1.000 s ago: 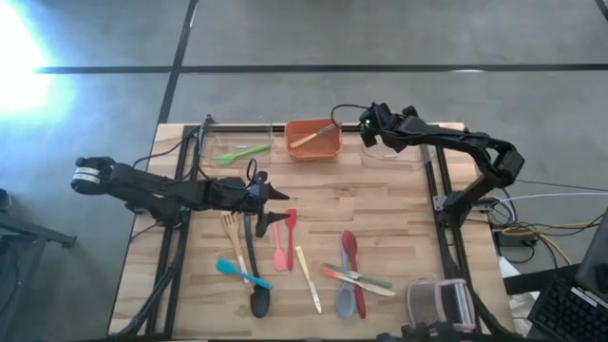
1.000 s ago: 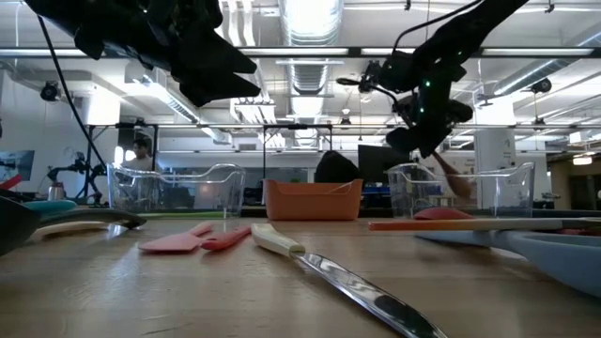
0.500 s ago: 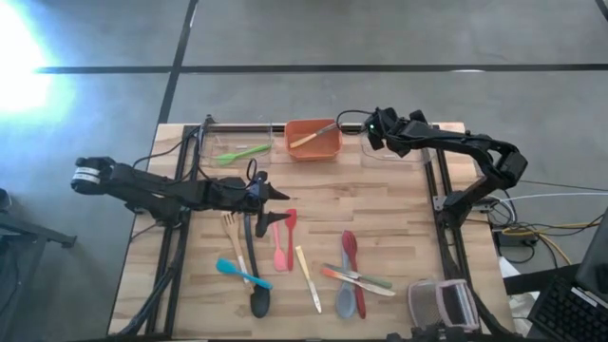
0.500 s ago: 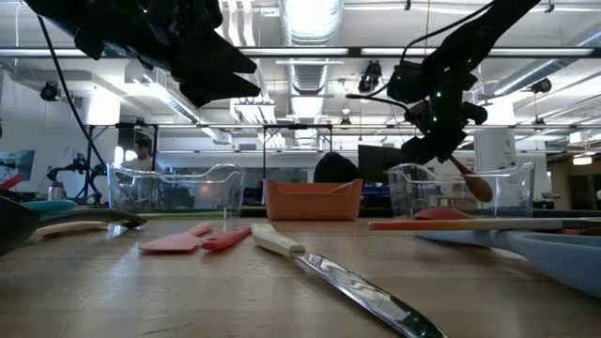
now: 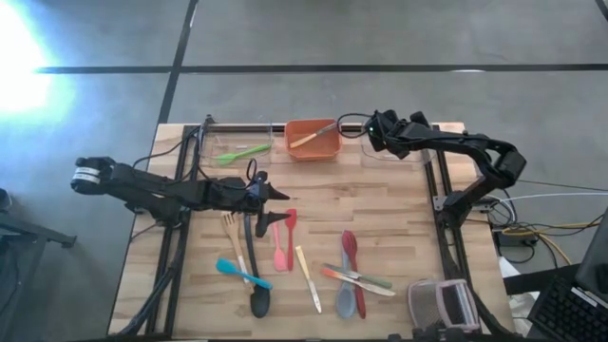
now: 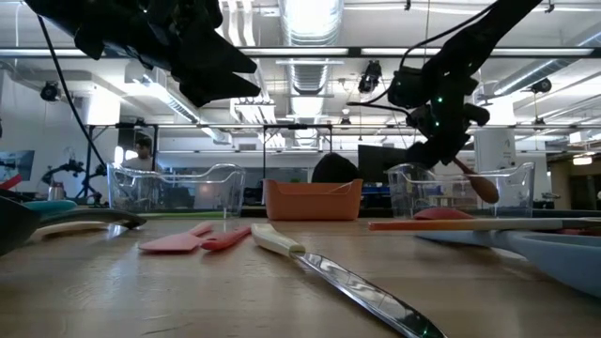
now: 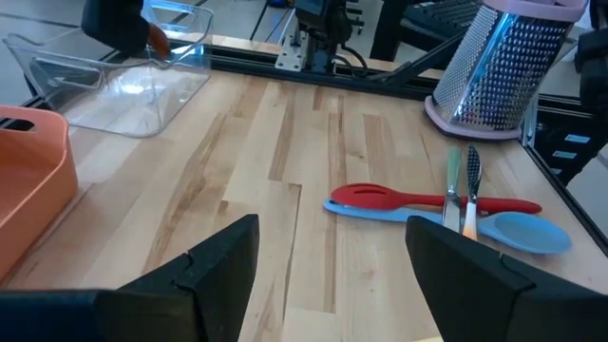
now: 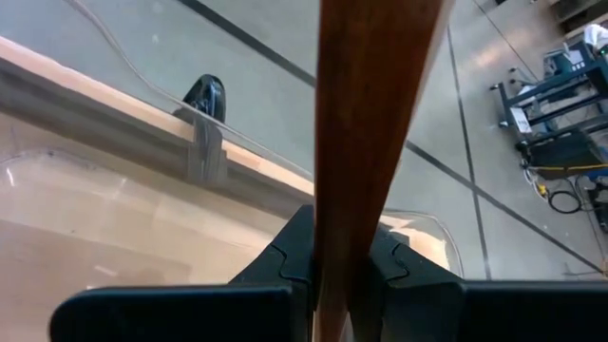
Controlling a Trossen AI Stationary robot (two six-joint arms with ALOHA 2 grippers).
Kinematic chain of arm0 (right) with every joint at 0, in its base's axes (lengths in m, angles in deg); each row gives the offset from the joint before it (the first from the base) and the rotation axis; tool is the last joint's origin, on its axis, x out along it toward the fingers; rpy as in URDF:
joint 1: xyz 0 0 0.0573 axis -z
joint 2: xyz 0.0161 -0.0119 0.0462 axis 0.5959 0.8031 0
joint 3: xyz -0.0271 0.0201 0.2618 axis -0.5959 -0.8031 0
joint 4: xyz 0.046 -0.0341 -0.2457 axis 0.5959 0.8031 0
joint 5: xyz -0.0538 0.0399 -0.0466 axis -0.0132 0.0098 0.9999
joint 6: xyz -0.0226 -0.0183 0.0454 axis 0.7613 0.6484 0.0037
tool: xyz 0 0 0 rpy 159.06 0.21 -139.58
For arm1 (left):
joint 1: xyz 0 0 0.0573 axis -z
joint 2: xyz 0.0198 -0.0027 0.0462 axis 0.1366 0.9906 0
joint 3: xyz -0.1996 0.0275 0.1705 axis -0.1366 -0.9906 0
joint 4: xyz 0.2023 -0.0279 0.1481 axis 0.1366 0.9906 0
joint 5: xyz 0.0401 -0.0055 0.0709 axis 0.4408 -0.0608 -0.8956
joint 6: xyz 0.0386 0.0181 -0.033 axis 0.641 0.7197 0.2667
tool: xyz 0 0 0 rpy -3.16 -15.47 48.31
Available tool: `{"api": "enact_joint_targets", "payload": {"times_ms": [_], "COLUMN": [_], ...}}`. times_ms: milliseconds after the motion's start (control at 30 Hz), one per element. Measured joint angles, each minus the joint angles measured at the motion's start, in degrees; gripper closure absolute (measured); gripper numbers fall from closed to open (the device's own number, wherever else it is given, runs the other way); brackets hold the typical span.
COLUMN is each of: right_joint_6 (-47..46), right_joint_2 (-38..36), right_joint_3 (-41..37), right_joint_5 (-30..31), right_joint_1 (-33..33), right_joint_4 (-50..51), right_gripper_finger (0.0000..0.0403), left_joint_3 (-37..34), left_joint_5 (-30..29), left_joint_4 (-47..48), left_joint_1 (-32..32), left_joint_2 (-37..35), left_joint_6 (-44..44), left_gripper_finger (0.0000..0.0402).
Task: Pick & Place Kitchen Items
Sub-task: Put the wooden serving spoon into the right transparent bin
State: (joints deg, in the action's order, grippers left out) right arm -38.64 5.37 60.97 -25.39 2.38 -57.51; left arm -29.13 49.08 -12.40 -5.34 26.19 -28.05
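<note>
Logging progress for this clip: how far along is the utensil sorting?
Done: a pale utensil lies in the orange bin, a green one in the left clear bin. In hand: the right claw grips a wooden spoon over the right clear bin. Left: about ten utensils, including the red spoon, remain below the open left claw.

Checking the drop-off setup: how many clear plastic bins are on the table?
2. One clear bin sits on the left arm's side of the orange bin, a green utensil inside; the other sits on the right arm's side.

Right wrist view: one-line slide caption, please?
Right hand shut on a wooden spoon above the clear bin.
</note>
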Motion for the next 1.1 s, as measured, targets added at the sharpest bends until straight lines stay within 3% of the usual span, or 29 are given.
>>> {"api": "enact_joint_targets", "payload": {"times_ms": [1100], "right_joint_6": [5.36], "right_joint_2": [6.27], "right_joint_3": [-0.31], "right_joint_5": [-3.99], "right_joint_1": [-0.68], "right_joint_4": [3.23], "right_gripper_finger": [0.0381], "left_joint_3": [0.00], "left_joint_5": [0.00], "left_joint_4": [-0.04], "left_joint_1": [0.00], "left_joint_2": [0.00], "left_joint_6": [0.07], "left_gripper_finger": [0.0133]}}
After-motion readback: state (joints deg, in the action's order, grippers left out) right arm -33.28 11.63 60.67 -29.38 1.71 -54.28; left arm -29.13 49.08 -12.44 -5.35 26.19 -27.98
